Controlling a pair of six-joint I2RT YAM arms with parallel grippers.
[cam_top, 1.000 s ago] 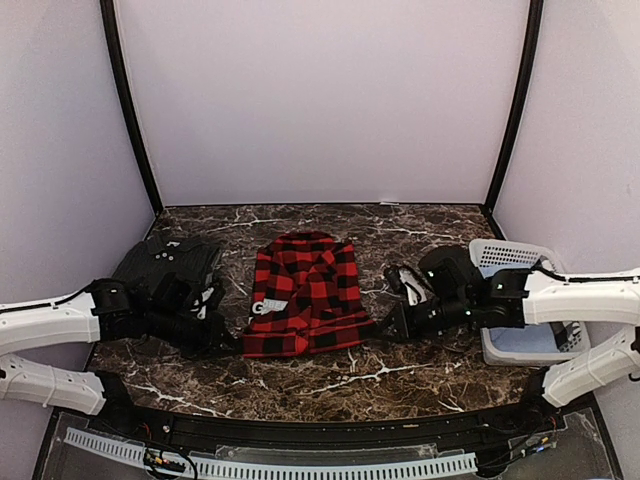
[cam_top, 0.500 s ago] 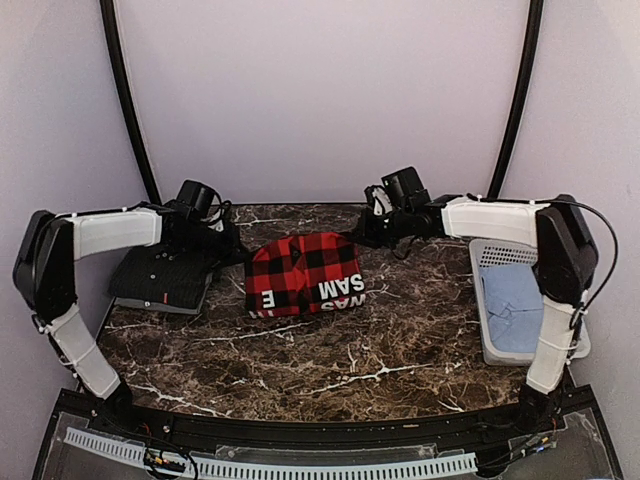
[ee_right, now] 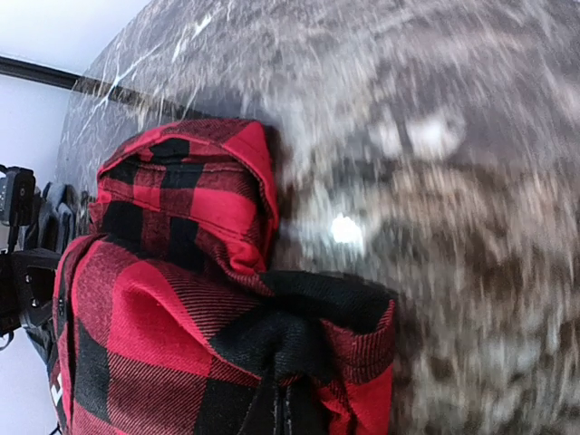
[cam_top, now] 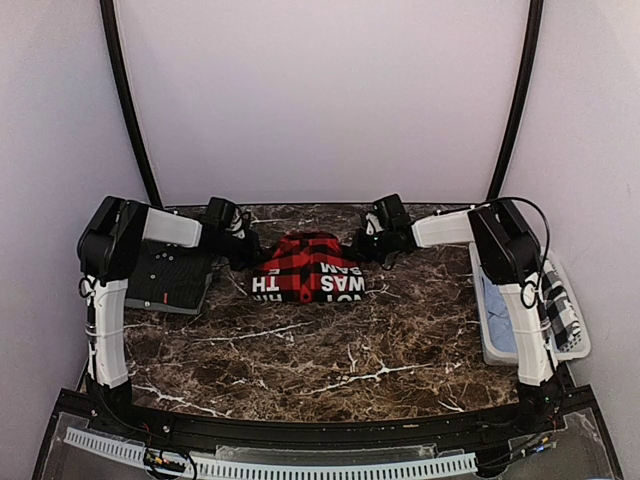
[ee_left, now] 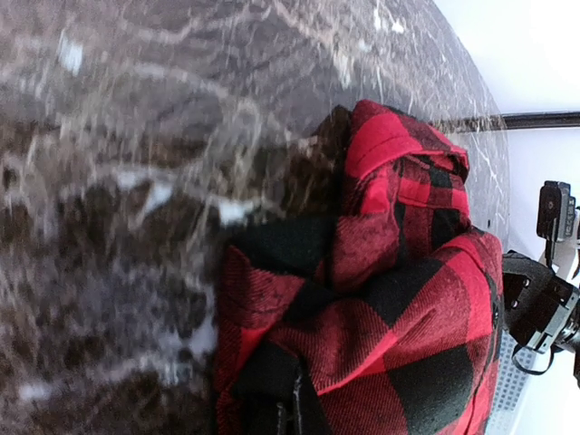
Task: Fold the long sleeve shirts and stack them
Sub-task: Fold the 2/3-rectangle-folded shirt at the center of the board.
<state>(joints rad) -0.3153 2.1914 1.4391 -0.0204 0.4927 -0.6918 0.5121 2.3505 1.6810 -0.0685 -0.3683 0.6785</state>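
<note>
As both arms reach to the far middle of the marble bench (cam_top: 330,350), I see the red-and-black flannel shirt (cam_top: 308,268) bunched between them, its white block lettering (cam_top: 318,290) facing up on the near side. My left tool (cam_top: 243,248) is clamped tight on the shirt's left edge, and my right tool (cam_top: 364,243) is clamped tight on its right edge. Each wrist view shows the checked cloth gathered into a pinch at the fingers, which are mostly buried in fabric. The charcoal shirt (cam_top: 165,280) lies folded flat at the bench's left side, just beside the left arm. A pale basket (cam_top: 578,345) at the right edge holds light blue cloth (cam_top: 497,305) and a black-and-white checked piece (cam_top: 560,315).
</note>
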